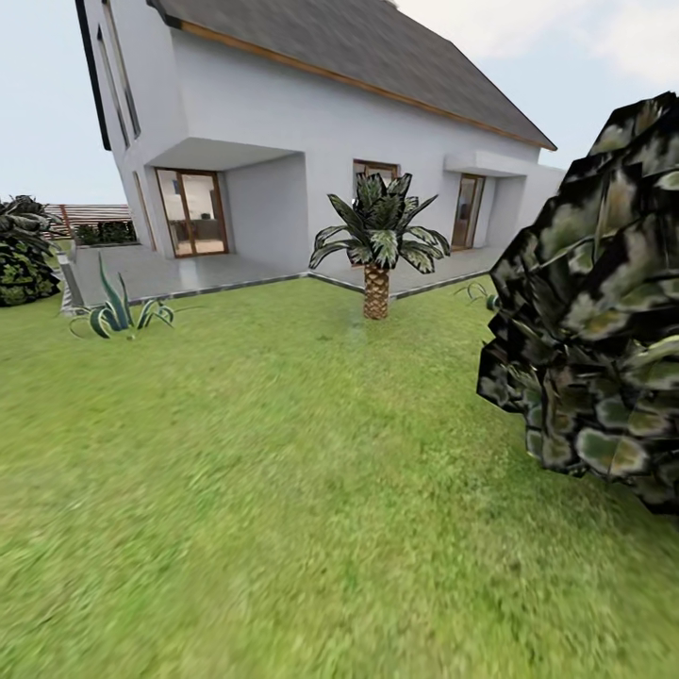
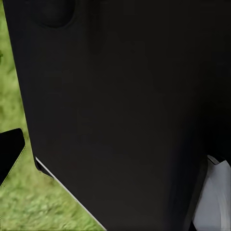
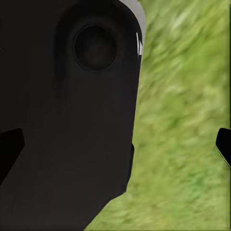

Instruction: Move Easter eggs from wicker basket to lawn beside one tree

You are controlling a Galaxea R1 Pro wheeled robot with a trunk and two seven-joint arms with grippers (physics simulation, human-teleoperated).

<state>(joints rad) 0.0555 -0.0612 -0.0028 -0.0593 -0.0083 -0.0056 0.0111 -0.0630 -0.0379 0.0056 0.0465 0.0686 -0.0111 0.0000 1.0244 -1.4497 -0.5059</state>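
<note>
Green lawn (image 1: 283, 490) is spread before a white house (image 1: 311, 141) and short palm (image 1: 377, 250) — either gripper's state cannot be told.

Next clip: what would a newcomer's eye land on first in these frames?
The white house fills the upper half of the head view, with a short palm on the lawn just in front of its terrace. At the right edge, a dark blocky mass of foliage looms close to the camera. Both wrist views are mostly blocked by black robot bodywork above grass.
</note>
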